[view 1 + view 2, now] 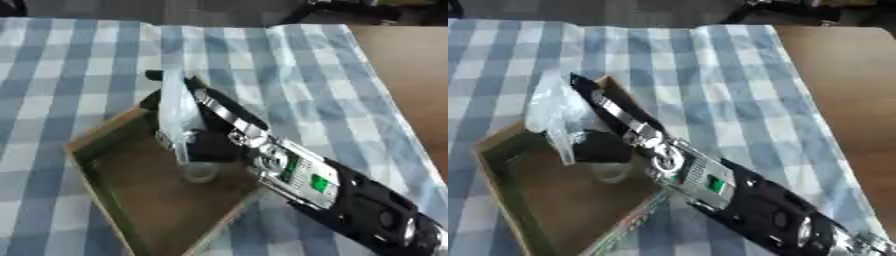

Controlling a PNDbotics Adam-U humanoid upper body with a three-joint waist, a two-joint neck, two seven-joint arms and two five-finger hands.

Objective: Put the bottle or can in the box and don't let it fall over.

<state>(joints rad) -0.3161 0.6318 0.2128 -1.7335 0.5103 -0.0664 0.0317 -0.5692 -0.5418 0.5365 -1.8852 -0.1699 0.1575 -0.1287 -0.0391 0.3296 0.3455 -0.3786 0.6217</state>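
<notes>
A clear plastic bottle (178, 117) stands nearly upright inside a shallow cardboard box (98, 136), its base (199, 173) low over or on the box floor; I cannot tell if it touches. My right hand (208, 142) comes in from the lower right over the box's right wall. Its dark fingers are curled round the bottle's lower half. The bottle's upper part (555, 107) rises free above the hand and leans slightly left. My left hand shows in neither view.
The box lies askew on a blue-and-white checked cloth (289, 65). Bare brown tabletop (407, 75) shows to the right of the cloth. Dark objects (350, 10) sit along the far edge. My right forearm (350, 200) covers the box's near right corner.
</notes>
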